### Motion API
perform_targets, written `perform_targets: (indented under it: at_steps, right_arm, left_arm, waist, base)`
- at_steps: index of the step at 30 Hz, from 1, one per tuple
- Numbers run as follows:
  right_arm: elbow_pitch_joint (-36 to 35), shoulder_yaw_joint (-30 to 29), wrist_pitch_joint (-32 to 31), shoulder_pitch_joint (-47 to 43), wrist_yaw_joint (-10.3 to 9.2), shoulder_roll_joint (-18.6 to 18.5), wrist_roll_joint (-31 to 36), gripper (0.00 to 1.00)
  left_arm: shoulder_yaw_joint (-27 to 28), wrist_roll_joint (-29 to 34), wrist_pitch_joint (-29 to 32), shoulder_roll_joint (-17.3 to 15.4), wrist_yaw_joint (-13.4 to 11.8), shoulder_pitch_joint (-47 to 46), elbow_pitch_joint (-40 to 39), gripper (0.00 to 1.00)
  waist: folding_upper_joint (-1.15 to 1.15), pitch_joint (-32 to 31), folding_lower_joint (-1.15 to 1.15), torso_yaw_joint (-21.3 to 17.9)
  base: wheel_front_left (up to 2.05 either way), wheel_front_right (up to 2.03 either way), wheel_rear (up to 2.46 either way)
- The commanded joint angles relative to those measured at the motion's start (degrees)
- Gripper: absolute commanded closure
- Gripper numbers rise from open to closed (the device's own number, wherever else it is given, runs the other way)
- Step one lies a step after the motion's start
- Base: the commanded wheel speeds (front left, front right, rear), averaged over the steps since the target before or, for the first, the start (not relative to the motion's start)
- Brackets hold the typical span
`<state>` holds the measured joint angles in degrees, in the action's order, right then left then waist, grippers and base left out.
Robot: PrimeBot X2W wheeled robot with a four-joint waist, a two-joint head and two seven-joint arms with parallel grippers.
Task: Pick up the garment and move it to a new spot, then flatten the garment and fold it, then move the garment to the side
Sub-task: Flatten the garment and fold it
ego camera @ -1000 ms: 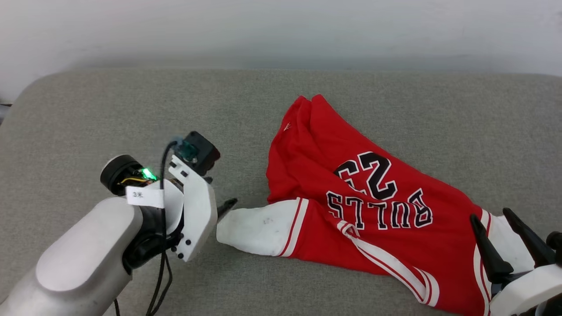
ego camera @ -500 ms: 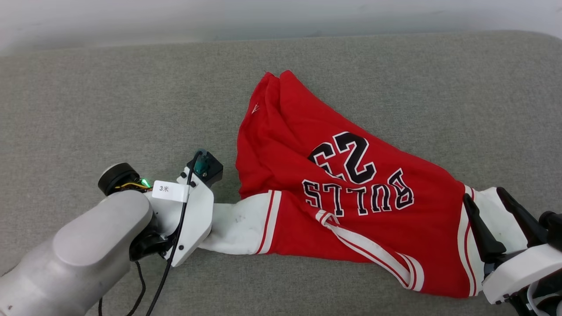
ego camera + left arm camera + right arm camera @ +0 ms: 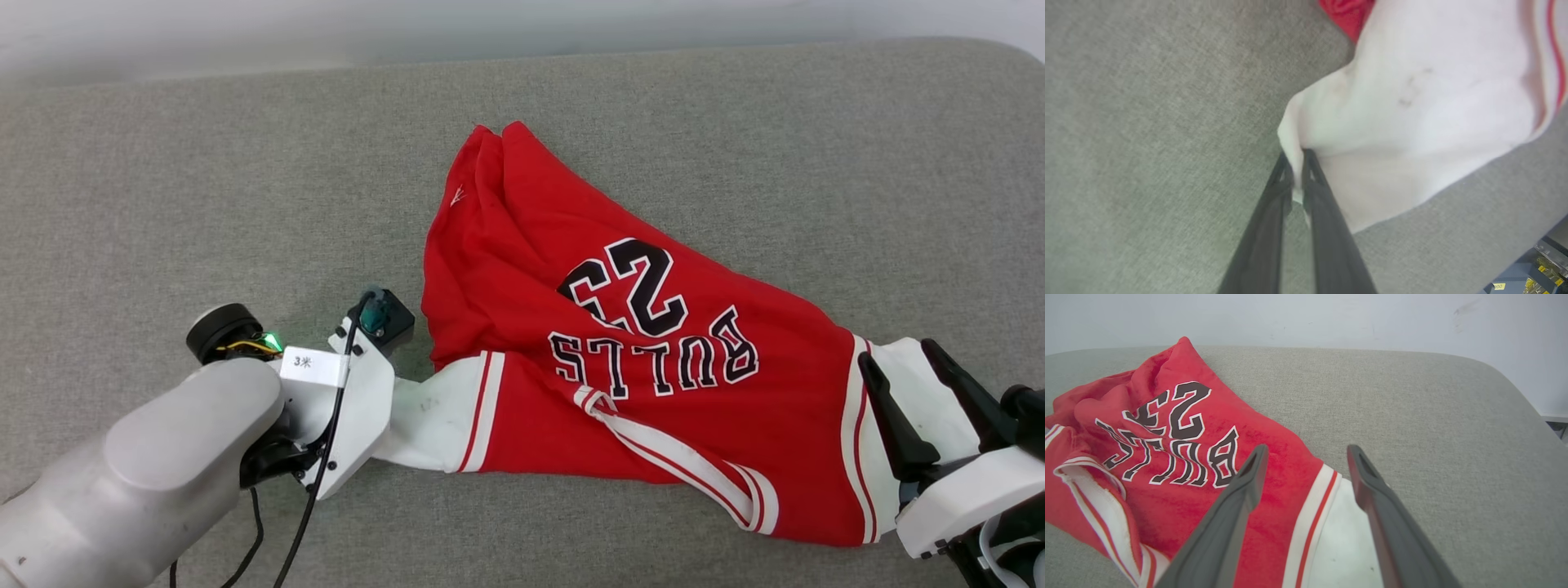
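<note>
At left claw (image 3: 1295,163), garment (image 3: 1412,102) cuff half-hidden

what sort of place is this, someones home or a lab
Probably an indoor robot test room, not certainly: a grey fabric-covered surface with rounded corners, a bare white wall behind it, and a red jersey lying on it.

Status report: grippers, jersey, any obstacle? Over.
Left gripper shut on jersey sleeve. Right gripper open at other sleeve. Jersey crumpled, not folded. No obstacle seen.
</note>
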<state>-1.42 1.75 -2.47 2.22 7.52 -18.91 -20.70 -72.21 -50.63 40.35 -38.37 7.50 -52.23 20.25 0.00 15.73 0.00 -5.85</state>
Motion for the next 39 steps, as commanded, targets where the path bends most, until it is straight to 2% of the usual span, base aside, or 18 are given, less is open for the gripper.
perform_targets:
  at_steps: [1,13,20,27,31,33,34,39]
  right_arm:
    - [0.05,0.14,0.37,0.44,-0.06,0.14,0.36,0.0]
    - [0.78,-1.37,1.01,-2.43,-0.06,1.46,0.45,0.0]
    - [0.94,-2.08,1.55,-3.94,-0.06,2.16,0.52,0.0]
    - [1.68,-2.21,2.37,-5.48,-0.06,3.0,0.36,0.0]
    - [1.97,-2.38,2.71,-6.02,-0.06,3.28,0.41,0.0]
    - [1.99,-2.35,2.76,-6.01,-0.06,3.23,0.36,0.0]
    - [2.12,-2.43,2.78,-6.13,-0.06,3.14,0.22,0.0]
    - [2.14,-2.79,2.47,-6.87,-0.06,2.53,-0.16,0.0]
  left_arm:
    - [-1.62,1.13,-1.86,0.44,-0.2,0.77,1.48,1.0]
    - [0.31,5.1,-21.95,-1.21,-0.19,-8.66,6.1,1.0]
    - [1.9,9.0,-31.35,-2.56,-2.28,-9.93,6.83,1.0]
    - [0.67,10.79,-37.65,-6.04,-5.25,-0.43,3.41,1.0]
    - [0.07,9.5,-40.51,-6.49,-6.79,7.64,2.54,1.0]
    - [-0.3,9.93,-41.77,-5.99,-7.1,11.41,3.11,1.0]
    - [-0.61,9.07,-43.99,-4.13,-7.25,16.89,4.81,1.0]
    - [-1.03,7.13,-47.02,-1.16,-6.43,24.15,11.03,1.0]
  waist:
    - [0.0,-0.26,0.0,0.1]
    - [0.0,-4.94,0.0,2.62]
    - [0.0,-6.97,0.0,5.21]
    - [0.0,-8.41,0.0,7.52]
    - [0.0,-8.93,0.0,8.62]
    - [0.0,-9.02,0.0,8.97]
    - [0.0,-9.14,0.0,9.4]
    - [0.0,-9.52,0.0,9.88]
  base:
    - [0.0,0.0,0.0]
    - [0.0,0.0,0.0]
    - [0.0,0.0,0.0]
    - [0.0,0.0,0.0]
    - [0.0,0.0,0.0]
    - [0.0,0.0,0.0]
    - [0.0,0.0,0.0]
    - [0.0,0.0,0.0]
